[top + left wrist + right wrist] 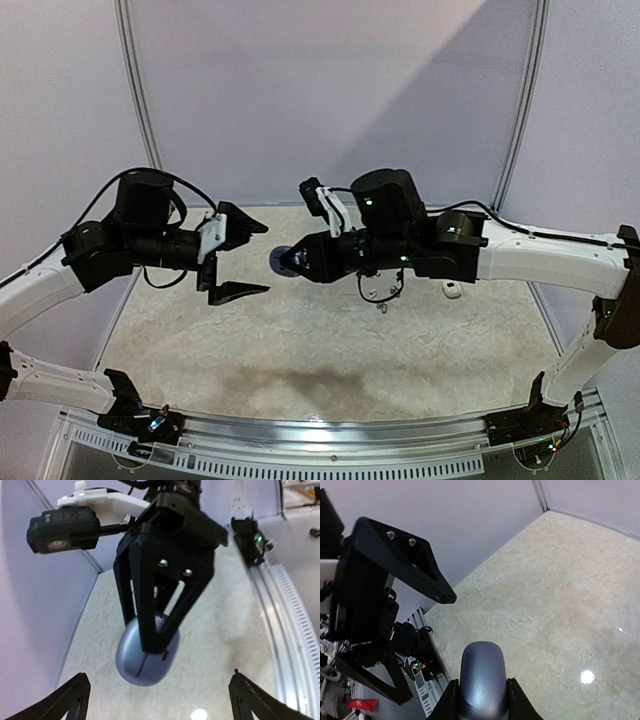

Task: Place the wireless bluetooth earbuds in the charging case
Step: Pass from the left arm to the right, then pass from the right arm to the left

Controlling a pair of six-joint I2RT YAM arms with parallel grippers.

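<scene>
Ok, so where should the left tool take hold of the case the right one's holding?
Take the case by its bare rounded end, the part sticking out past where the right tool pinches it. The left tool faces that end with its jaws wide, so come straight in from its own side and close on the sides the right fingers leave free.

Smooth blue-grey oval charging case [147, 664], closed with its seam showing, clamped aloft in the right hand [287, 261]

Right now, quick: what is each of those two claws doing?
Left gripper: open, empty.
Right gripper: shut on the smooth blue-grey pebble-shaped case.
</scene>
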